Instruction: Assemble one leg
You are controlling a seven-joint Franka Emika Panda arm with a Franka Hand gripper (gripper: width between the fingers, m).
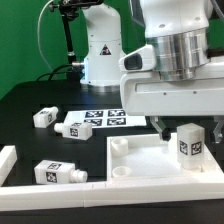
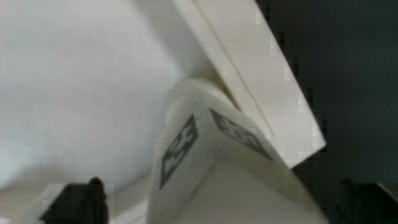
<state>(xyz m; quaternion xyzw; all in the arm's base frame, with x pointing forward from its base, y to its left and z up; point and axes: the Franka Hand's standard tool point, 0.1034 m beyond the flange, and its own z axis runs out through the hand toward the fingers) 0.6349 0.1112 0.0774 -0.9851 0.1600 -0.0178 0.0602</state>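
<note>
One leg [image 1: 188, 142], a short white post with a black-and-white tag, stands upright on the near right corner of the large white panel [image 1: 140, 160]. My gripper [image 1: 186, 128] hangs straight over it. One dark finger [image 1: 163, 126] shows to the exterior view's left of the post, with a gap between them. In the wrist view the leg [image 2: 222, 150] fills the space between the dark fingertips [image 2: 80, 202]. The gripper [image 2: 222, 205] is open around it and the left finger stands clear of it. The panel's rim [image 2: 249, 70] runs past the leg.
Three more white legs lie on the black table, two at the left [image 1: 44, 117] and one in front [image 1: 57, 172]. The marker board [image 1: 95, 124] lies behind the panel. White rails [image 1: 8, 160] border the left and front. The robot base [image 1: 100, 50] stands behind.
</note>
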